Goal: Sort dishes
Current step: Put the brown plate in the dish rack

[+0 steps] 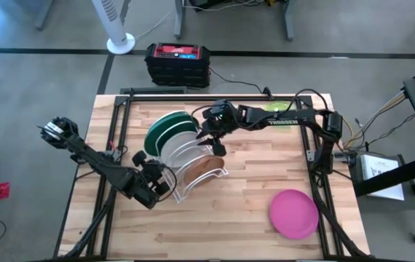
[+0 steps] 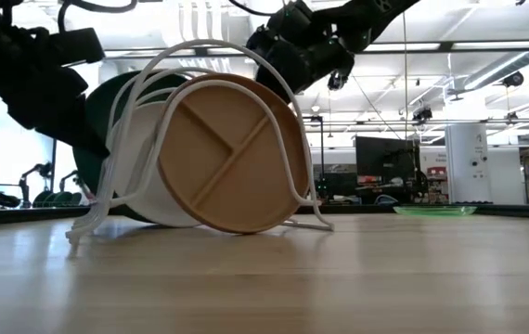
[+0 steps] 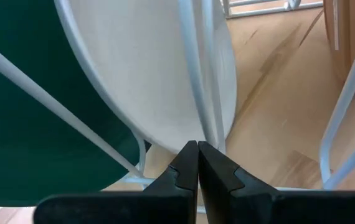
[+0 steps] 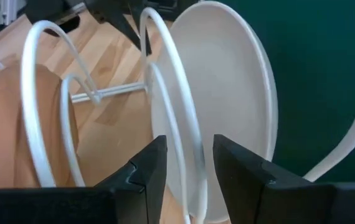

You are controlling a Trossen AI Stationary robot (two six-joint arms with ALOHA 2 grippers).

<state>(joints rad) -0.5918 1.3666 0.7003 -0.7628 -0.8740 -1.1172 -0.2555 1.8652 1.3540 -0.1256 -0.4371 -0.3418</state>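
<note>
Standing in the rack are three plates; pink plate remains on the table, right gripper fingers apart, left gripper pressed together.

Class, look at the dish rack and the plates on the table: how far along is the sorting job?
Done: the green plate, white plate and brown plate stand in the rack.
In hand: the right pincer, open, is over the rack with a rack wire between its fingers; the left pincer, shut, is at the rack's edge.
Left: the pink plate and lime plate lie on the table.
</note>
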